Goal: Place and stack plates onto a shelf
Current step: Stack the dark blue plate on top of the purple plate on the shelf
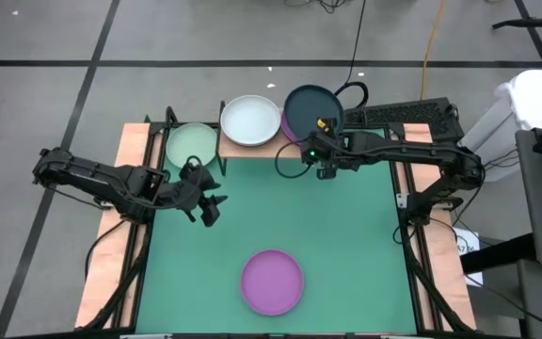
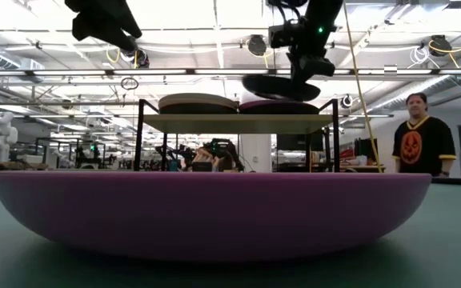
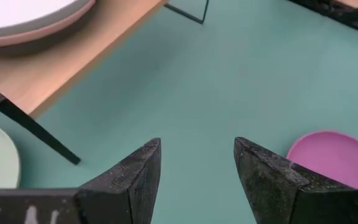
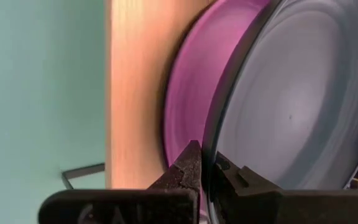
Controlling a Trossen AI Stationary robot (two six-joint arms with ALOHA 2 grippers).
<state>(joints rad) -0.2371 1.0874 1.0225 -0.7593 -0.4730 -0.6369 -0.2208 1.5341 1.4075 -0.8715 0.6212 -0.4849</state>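
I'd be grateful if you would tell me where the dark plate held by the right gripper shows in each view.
High view: dark plate at the shelf's right end, over a purple plate.
Low view: top centre, hanging above the shelf.
Left wrist view: not in it.
Right wrist view: right half, in the right gripper.
Shared landmark: the shelf.

purple plate [image 1: 272,282], mint plate [image 1: 190,145], seemingly dark-teal plate [image 1: 312,108]; green table [image 1: 346,235]

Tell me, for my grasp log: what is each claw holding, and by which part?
Right claw pinches the dark teal plate by its rim, above the shelf. Left claw is open, holding nothing.
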